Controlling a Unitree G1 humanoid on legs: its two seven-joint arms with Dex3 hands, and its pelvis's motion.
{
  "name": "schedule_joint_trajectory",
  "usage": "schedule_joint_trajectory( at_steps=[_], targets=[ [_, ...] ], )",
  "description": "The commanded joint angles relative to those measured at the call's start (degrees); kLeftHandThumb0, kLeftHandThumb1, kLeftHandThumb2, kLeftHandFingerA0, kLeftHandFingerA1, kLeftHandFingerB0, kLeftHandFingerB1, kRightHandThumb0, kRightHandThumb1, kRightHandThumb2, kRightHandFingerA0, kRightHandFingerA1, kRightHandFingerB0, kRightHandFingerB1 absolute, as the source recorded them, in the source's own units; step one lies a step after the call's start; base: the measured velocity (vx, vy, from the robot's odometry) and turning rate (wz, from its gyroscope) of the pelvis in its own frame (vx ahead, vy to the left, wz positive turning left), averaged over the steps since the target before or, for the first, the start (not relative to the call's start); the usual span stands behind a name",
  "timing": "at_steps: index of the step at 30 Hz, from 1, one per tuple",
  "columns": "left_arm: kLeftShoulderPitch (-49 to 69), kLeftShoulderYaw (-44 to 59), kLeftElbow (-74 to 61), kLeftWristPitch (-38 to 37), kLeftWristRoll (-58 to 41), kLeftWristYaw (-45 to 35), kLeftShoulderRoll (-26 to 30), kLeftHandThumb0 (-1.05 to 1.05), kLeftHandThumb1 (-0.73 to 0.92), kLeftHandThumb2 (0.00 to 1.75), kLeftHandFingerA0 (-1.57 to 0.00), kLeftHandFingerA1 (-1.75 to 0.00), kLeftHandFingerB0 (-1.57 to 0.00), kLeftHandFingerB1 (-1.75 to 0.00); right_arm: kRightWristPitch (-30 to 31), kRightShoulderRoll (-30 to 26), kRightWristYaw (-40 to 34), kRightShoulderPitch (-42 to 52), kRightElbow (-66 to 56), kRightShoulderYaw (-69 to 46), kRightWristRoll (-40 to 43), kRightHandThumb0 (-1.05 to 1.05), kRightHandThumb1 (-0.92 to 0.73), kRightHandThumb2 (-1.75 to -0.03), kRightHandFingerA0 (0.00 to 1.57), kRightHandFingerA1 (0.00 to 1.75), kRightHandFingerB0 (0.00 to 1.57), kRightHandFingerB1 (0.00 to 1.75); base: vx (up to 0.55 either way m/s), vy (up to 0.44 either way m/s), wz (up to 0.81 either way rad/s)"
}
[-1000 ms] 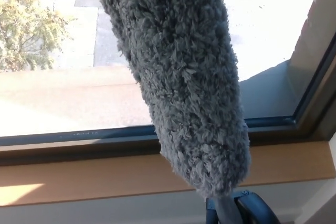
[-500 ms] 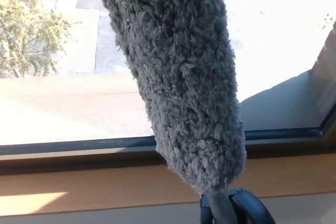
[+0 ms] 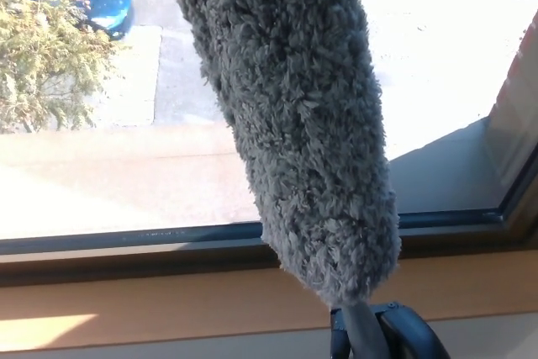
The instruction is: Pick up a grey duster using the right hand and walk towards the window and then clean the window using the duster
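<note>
**Duster up against the glass, handle in the right hand**

Starting at the left, there is only window (image 3: 109, 166): bright pavement outside, a shrub (image 3: 42, 48) in the upper corner and something blue (image 3: 105, 2) just beside it. No left hand shows anywhere.

Through the middle runs the grey duster (image 3: 294, 115). Its long axis climbs from the bottom edge, right of centre, up and slightly leftward, running out of the top of the view. The fluffy head covers the pane and crosses the dark lower frame (image 3: 126, 237) and the wooden sill (image 3: 126, 292) below it. I cannot tell whether it presses on the glass or hangs just off it.

At its foot the right hand (image 3: 395, 338) is wrapped round the handle, directly under the head. Any wipe, I would guess, swings from there.

Further right, the frame corner (image 3: 513, 199) closes in, so room is freer leftward.
</note>
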Motion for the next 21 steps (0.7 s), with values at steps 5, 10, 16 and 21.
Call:
schedule_joint_trajectory(
  at_steps=[5,10,16,21],
  targets=[
    [1.3,-0.1,-2.4,-0.6,0.2,0.7,0.7,-0.05,0.70,0.86,-0.84,-1.15,-0.76,-0.87,2.1,-4.0,1.6,-12.6,7.5,-0.6,-2.7,0.25,-0.16,-1.07,1.41,1.32,1.39,1.27,0.00,0.000,0.00],
    [1.5,-0.3,-2.5,-0.7,0.3,0.3,0.9,-0.08,0.70,0.86,-0.84,-1.15,-0.76,-0.89,2.1,-4.7,1.6,-18.0,12.6,-1.6,-2.0,0.26,-0.15,-1.06,1.42,1.32,1.40,1.28,0.00,-0.002,-0.02],
    [1.1,0.5,-1.5,-0.5,-0.5,0.2,0.5,0.00,0.71,0.84,-0.84,-1.16,-0.75,-0.89,0.5,-6.3,1.1,-33.2,25.2,-1.2,-5.5,0.49,0.09,-1.34,1.47,1.26,1.39,1.12,0.00,0.000,0.00],
    [1.1,0.6,-0.2,-0.8,-0.6,-0.3,0.8,-0.05,0.71,0.79,-0.94,-1.15,-0.75,-0.89,0.1,-4.9,0.1,-44.0,35.5,-1.7,-6.4,0.21,-0.06,-1.01,1.41,1.29,1.40,1.24,0.00,0.000,0.00]
  ],
)
